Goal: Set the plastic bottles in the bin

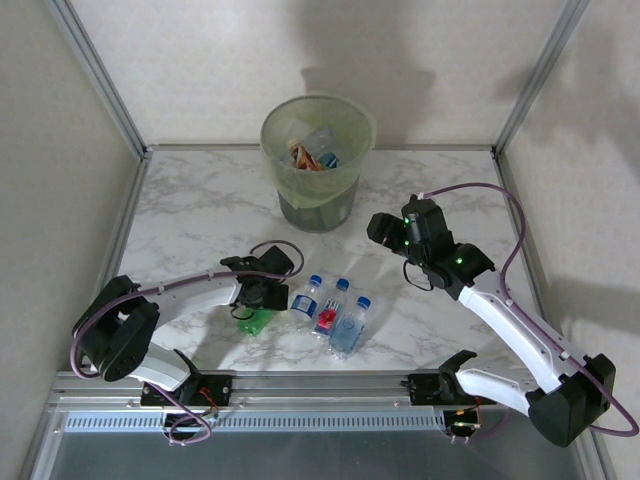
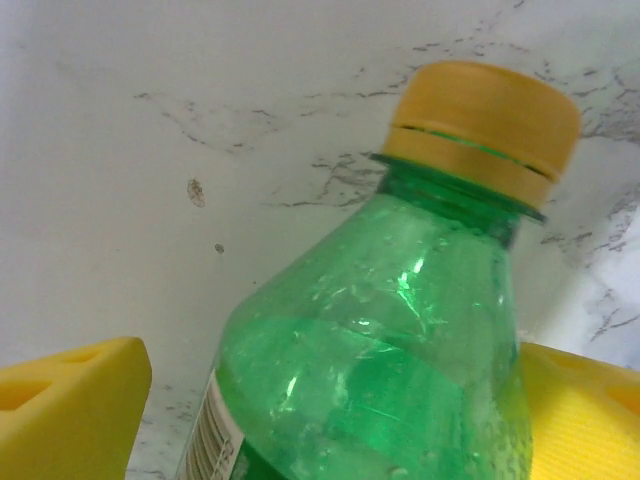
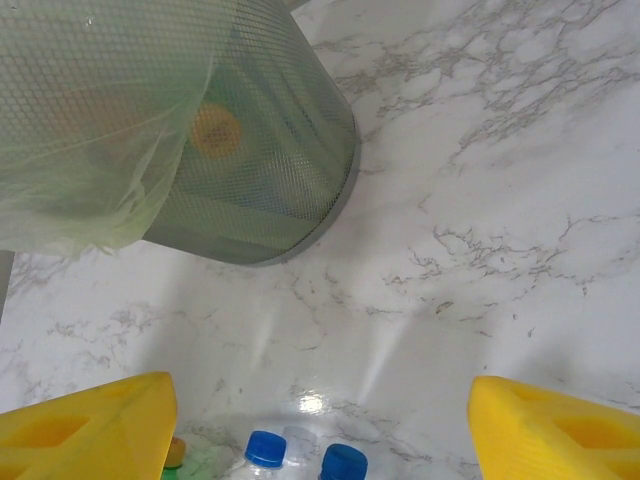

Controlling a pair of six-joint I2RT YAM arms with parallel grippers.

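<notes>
The bin (image 1: pixel 318 160), a pale-green lined bucket, stands at the back of the table with a few bottles inside. A green bottle (image 2: pixel 380 340) with an orange cap (image 2: pixel 485 125) lies between the yellow fingers of my left gripper (image 2: pixel 335 400). The left finger (image 2: pixel 70 400) stands clear of it, so the gripper is open around it. Three clear bottles with blue caps (image 1: pixel 308 297) (image 1: pixel 330 305) (image 1: pixel 350 325) lie beside the green bottle (image 1: pixel 255 318). My right gripper (image 1: pixel 405 235) hangs open and empty right of the bin (image 3: pixel 180 130), above two blue caps (image 3: pixel 265 448).
The marble table (image 1: pixel 200 210) is walled by a metal frame post at the back left (image 1: pixel 100 75) and another at the back right (image 1: pixel 540 70). A rail (image 1: pixel 320 385) runs along the near edge.
</notes>
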